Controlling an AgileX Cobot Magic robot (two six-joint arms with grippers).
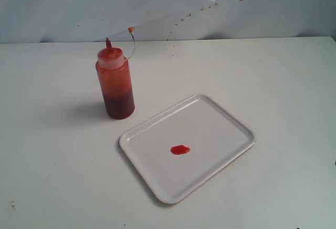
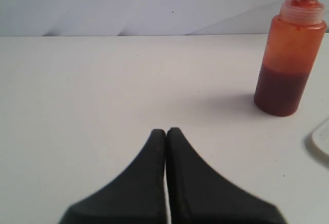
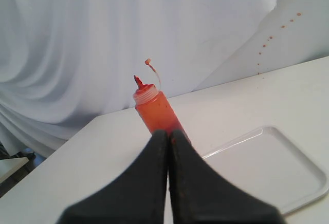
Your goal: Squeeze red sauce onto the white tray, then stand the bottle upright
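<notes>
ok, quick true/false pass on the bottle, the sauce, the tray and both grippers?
1. The bottle stands upright on the table, beside the white tray and not on it. True.
2. The red sauce blob lies on the table, outside the tray. False: it lies on the tray, near its middle.
3. The left gripper and the right gripper are both shut, with nothing between their jaws. True.
4. The tip cap is seated on the nozzle. False: it sticks up off to one side on its tether, and the nozzle is uncovered.
</notes>
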